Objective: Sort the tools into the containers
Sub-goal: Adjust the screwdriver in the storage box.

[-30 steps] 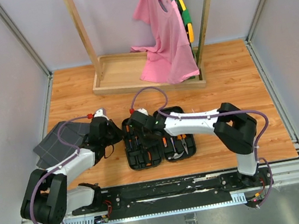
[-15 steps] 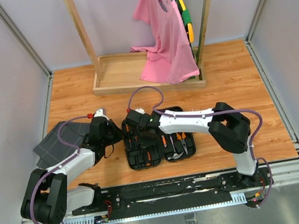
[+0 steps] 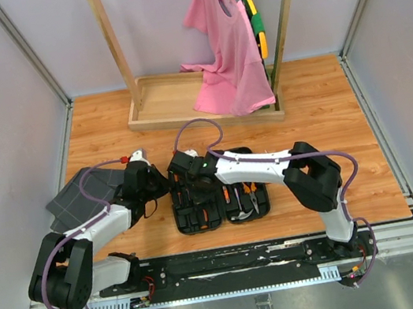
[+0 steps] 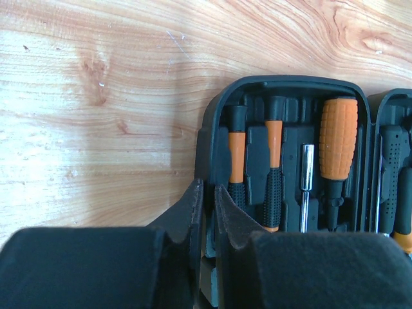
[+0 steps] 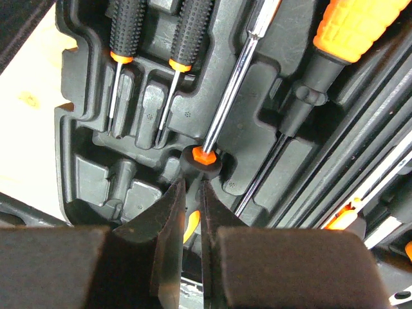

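The black tool case (image 3: pixel 200 221) lies open on the wooden floor, with orange-and-black tools in its moulded slots. My left gripper (image 3: pixel 161 188) (image 4: pixel 207 187) is shut on the case's left wall (image 4: pixel 205 138), one finger outside and one inside. My right gripper (image 3: pixel 183 176) (image 5: pixel 192 182) hangs over the left half, shut on the handle of a screwdriver (image 5: pixel 225 106). That screwdriver's steel shaft runs up from an orange collar over the slots. Two slim screwdrivers (image 5: pixel 125 26) and a fat orange handle (image 5: pixel 357 22) lie in slots. Pliers (image 3: pixel 252 194) sit in the right half.
A dark grey grid-patterned fabric (image 3: pixel 78 197) lies to the left of the left arm. A wooden rack base (image 3: pixel 161 102) with a pink shirt (image 3: pixel 225 55) stands at the back. Walls close both sides, and a metal rail (image 3: pixel 249 259) runs along the near edge.
My right gripper has moved slightly down over the case's left half, and its jaws have narrowed. The left arm has stayed still.
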### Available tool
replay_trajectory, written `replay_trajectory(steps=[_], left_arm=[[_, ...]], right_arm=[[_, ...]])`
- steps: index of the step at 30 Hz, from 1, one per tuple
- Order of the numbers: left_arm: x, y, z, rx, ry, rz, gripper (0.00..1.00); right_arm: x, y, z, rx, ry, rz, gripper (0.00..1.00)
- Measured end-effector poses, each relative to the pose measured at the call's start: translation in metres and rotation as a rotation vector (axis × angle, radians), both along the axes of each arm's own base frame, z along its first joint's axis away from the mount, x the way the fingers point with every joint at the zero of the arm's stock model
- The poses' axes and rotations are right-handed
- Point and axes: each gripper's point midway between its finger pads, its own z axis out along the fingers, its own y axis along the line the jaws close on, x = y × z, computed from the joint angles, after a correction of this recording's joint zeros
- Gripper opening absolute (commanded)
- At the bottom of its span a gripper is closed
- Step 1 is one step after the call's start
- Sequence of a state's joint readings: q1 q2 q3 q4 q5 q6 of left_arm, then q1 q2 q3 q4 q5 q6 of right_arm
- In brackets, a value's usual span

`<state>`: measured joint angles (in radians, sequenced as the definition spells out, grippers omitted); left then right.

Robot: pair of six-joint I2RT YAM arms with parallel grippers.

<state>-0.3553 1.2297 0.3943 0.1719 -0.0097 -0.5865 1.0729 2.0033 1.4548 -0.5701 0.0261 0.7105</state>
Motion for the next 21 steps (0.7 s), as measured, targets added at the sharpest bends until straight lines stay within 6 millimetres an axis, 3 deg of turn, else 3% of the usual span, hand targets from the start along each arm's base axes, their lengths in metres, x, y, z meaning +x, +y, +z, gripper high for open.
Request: replay_trajectory(steps=[21], left_arm=[[0.005,0.009,0.001,0.025,-0.016,0.031,0.09]], right_arm=[[0.001,0.015,-0.008,0.058,0.006,-0.017,0.01]])
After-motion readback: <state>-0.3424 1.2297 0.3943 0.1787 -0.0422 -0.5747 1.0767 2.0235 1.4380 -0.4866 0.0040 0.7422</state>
